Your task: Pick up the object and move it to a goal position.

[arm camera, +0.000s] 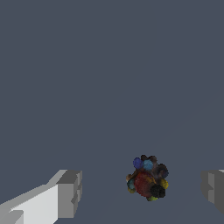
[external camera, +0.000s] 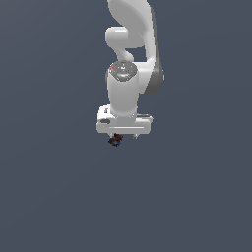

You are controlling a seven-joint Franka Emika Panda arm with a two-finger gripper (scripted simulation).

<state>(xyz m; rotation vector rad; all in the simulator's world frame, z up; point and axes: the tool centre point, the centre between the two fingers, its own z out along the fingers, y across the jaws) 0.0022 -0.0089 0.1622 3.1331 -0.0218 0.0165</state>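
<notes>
White and glossy, the jointed robot arm point(external camera: 129, 59) hangs down over a flat slate-grey surface point(external camera: 49, 197), ending in a broad white tool point(external camera: 123, 137). Just under the tool's lower edge in the exterior view sits the small dark, knobbly lump with reddish-brown, blue and yellow specks point(external camera: 115, 141). In the wrist view the tool point(arm camera: 142, 192) has its two grey-tipped fingers point(arm camera: 69, 194) spread wide apart, and the lump point(arm camera: 148, 178) lies between them, nearer one finger, touching neither. Whether the lump rests on the surface cannot be told.
</notes>
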